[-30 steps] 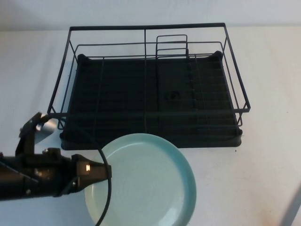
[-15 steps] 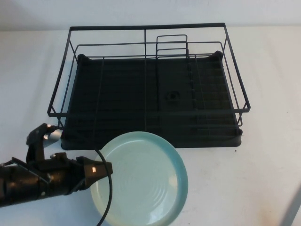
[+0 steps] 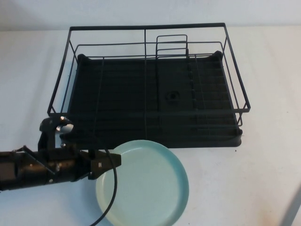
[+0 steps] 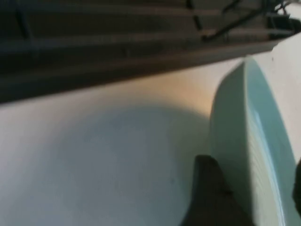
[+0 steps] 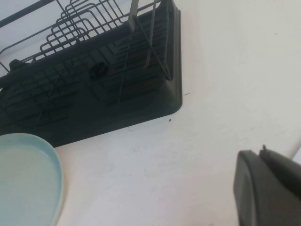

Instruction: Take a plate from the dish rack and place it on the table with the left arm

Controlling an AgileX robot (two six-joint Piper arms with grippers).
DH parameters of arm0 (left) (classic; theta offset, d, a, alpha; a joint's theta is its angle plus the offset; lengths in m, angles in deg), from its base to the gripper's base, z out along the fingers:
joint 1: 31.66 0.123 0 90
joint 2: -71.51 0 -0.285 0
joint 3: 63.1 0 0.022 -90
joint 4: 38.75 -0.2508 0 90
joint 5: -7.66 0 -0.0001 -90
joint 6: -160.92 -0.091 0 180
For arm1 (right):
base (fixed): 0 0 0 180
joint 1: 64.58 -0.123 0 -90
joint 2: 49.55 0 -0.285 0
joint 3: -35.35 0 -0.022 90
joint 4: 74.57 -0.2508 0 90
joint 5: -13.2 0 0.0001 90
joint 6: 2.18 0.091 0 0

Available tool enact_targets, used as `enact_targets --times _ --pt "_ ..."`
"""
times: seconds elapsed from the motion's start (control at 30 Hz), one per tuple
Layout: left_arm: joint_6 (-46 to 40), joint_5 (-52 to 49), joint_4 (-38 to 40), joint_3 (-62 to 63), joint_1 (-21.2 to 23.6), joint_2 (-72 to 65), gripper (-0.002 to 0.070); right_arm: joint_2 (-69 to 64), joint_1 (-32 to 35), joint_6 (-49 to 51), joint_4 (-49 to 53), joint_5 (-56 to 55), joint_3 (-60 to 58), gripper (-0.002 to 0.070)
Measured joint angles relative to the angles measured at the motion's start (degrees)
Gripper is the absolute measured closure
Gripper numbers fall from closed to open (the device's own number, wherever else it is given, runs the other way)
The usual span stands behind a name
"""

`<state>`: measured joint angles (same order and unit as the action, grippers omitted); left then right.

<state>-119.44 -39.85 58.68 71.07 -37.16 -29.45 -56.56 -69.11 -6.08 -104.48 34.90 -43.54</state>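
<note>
The pale mint-green plate is outside the black wire dish rack, low over the white table just in front of the rack's front edge; I cannot tell if it touches the table. My left gripper is opening at the plate's left rim. In the left wrist view the plate sits edge-on between the dark fingers, with the rack behind. My right gripper is shut and empty above bare table right of the rack. The right wrist view shows the plate and the rack.
The rack holds no dishes; its small wire divider insert stands at the back. A black cable crosses the plate's left side. A sliver of the right arm shows at the lower right edge.
The left gripper has moved a little right and toward the rack. The plate has come down and lies flatter. The right arm has not moved.
</note>
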Motion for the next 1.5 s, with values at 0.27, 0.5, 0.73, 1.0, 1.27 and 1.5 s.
enact_targets --times 0.27,0.5,0.73,1.0,1.27,1.5 --pt "-0.37 -0.89 -0.16 3.93 0.13 0.02 0.0272 0.0 0.0 0.0 -0.04 0.0 0.0 0.0694" --pt "0.6 -6.86 -5.83 5.56 6.26 5.8 0.046 0.0 0.0 0.0 -0.04 0.0 0.0 0.0694" --pt "0.63 -9.68 -14.13 5.66 13.56 21.87 0.0662 0.0 0.0 0.0 -0.04 0.0 0.0 0.0694" --pt "15.39 1.19 -32.62 5.66 11.43 43.31 0.0674 0.0 0.0 0.0 -0.04 0.1 0.0 0.0694" --pt "24.5 -9.62 -37.27 5.66 10.36 54.47 0.0675 0.0 0.0 0.0 -0.04 0.1 0.0 0.0694" --pt "24.94 -10.83 -37.74 5.66 10.36 58.32 0.0675 0.0 0.0 0.0 -0.04 0.1 0.0 0.0694"
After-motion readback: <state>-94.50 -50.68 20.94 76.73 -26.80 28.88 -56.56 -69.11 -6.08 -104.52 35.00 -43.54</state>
